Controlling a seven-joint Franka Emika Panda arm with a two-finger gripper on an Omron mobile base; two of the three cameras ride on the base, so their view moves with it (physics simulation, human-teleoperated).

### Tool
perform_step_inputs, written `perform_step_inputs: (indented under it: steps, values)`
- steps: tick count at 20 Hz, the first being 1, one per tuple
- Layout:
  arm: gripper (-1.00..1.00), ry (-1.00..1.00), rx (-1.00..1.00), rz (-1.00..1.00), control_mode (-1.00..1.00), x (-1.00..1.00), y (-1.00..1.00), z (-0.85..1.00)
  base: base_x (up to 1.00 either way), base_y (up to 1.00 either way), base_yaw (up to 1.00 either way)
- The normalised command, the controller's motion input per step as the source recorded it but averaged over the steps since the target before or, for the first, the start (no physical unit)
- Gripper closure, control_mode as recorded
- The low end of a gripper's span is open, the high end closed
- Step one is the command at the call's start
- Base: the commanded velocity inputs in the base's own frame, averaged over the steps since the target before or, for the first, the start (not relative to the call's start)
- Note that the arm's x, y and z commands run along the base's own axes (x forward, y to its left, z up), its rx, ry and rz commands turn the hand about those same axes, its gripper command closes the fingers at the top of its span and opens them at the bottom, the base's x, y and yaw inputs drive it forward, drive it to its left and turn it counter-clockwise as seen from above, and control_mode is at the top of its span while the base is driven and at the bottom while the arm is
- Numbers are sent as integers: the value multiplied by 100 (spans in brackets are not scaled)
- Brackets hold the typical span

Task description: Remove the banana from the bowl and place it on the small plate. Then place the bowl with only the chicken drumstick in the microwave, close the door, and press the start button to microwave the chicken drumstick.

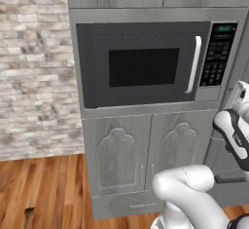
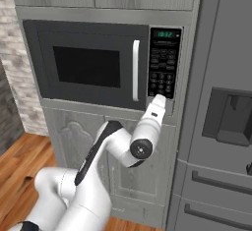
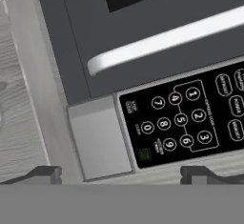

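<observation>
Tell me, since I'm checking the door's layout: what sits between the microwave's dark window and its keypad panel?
The white vertical bar handle on the door stands between the window and the keypad panel, plain in both base views.

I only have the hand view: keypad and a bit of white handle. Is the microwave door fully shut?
Observer: Yes. In the left base view the door sits flush in the microwave front.
Operator: Is the unit powered?
Observer: The green display is lit at the top of the keypad panel.
Operator: Where is the arm coming from?
Observer: In the right base view the arm rises from the lower left, and its end is at the panel's bottom edge.
</observation>
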Motion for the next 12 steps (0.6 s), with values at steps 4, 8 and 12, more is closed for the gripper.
perform_step_inputs:
  steps: [4, 8, 12]
  values:
    - [-100, 1, 0, 4, -100, 36, 32, -4, 0, 0, 0]
    - [-100, 0, 0, 0, -100, 20, 0, 0, 0, 0, 0]
    - [-100, 0, 0, 0, -100, 17, -10, 0, 0, 0, 0]
